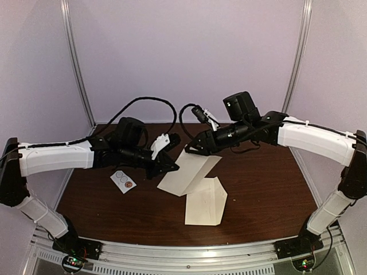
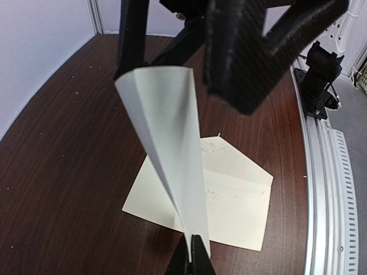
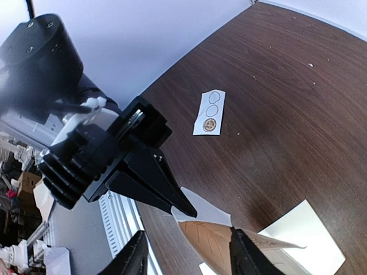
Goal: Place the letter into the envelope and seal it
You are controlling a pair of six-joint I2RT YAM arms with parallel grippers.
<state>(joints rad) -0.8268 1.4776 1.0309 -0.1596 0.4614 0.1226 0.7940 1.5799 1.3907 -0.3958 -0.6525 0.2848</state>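
The left end effector [image 1: 171,166] is clenched on the middle of one edge of the letter [image 1: 189,172]. The letter is a white folded sheet, and it hangs up in the air between the two arms. The right end effector [image 3: 186,252] has its two fingers spread apart. One end of the letter sits in the gap between them. They do not look like they are pinching it, so the letter seems to hang from the left side alone.

The envelope [image 1: 207,203] lies flat on the brown desk [image 1: 264,177], just under the letter and a little nearer to the arm bases. Its pointed flap looks open and flat. The letter is not inside it yet. A small sticker card [image 1: 123,181] lies off to the left, apart from both papers.

What could go wrong? The letter is thin and floppy, and only one small pinch holds it. If the left arm moves fast, the sheet could swing, bend or slip out and land crooked. The fold could also spring open, and then it may be too wide for the envelope. Nothing holds the envelope down, so a push from the letter could slide it over the smooth desk instead of going in. The spread fingers on the right could catch the paper edge and crease it
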